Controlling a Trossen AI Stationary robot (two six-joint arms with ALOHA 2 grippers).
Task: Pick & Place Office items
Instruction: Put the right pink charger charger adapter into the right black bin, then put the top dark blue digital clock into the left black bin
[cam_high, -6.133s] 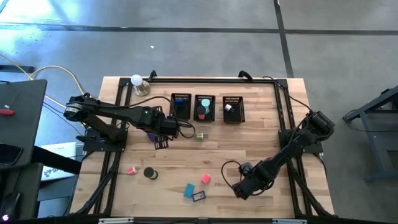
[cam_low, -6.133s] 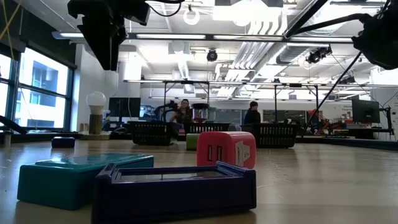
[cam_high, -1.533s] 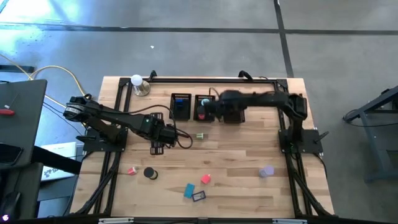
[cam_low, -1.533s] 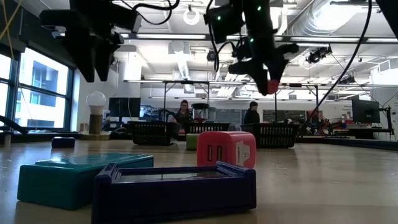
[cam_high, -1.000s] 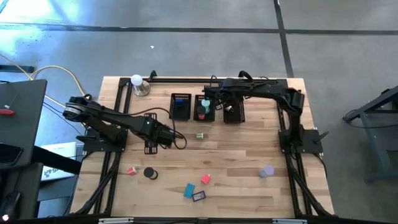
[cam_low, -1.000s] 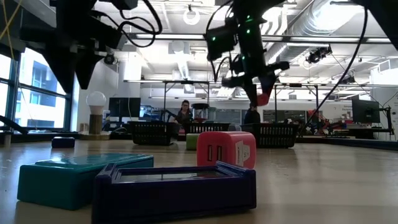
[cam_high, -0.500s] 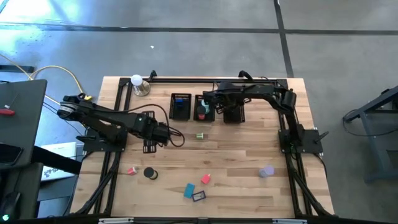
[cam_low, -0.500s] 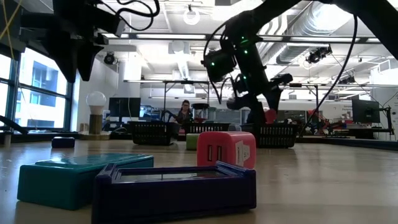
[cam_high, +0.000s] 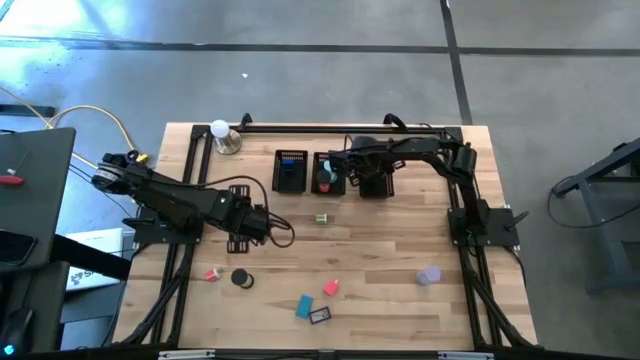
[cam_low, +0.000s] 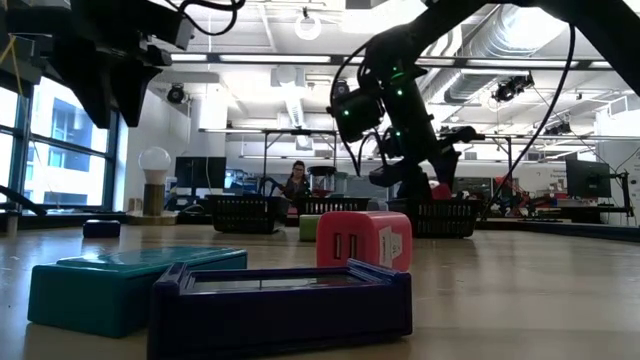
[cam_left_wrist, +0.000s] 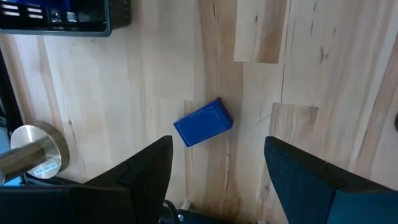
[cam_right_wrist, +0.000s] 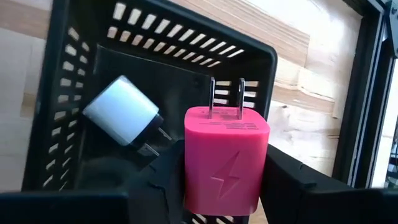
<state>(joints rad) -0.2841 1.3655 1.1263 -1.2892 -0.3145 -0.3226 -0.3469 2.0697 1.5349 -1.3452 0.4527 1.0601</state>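
My right gripper (cam_high: 366, 177) is over the right-hand black mesh bin (cam_high: 384, 191), shut on a pink charger plug (cam_right_wrist: 225, 158). The plug also shows in the low view (cam_low: 440, 190). A white charger (cam_right_wrist: 123, 111) lies inside that bin (cam_right_wrist: 74, 81). My left gripper (cam_high: 241, 226) is open above the table. A blue block (cam_left_wrist: 203, 122) lies flat on the wood below and between its fingers (cam_left_wrist: 217, 163), untouched. Other pieces lie near the front: pink (cam_high: 212, 273), a black roll (cam_high: 241, 279), teal (cam_high: 304, 307), red-pink (cam_high: 331, 288), a purple frame (cam_high: 320, 316), green (cam_high: 322, 218) and lavender (cam_high: 429, 275). My right gripper pinches the pink charger plug between its two fingers by its two side faces (cam_right_wrist: 194, 183), at the end away from the prongs. The fingers slant down from above. The plug is lifted clear over the bin, its metal prongs (cam_right_wrist: 225, 99) pointing away from the wrist toward the bin.
Three black mesh bins stand in a row at the far middle: left (cam_high: 291, 186), middle (cam_high: 317, 188) and right. A white ball lamp on a metal base (cam_high: 221, 132) stands at the far left. A black frame (cam_high: 450, 190) runs along the table's edges.
My right gripper has gone across to the right-hand bin with the pink plug now in its fingers. My left gripper has shifted a little toward the table's left edge and stays open.
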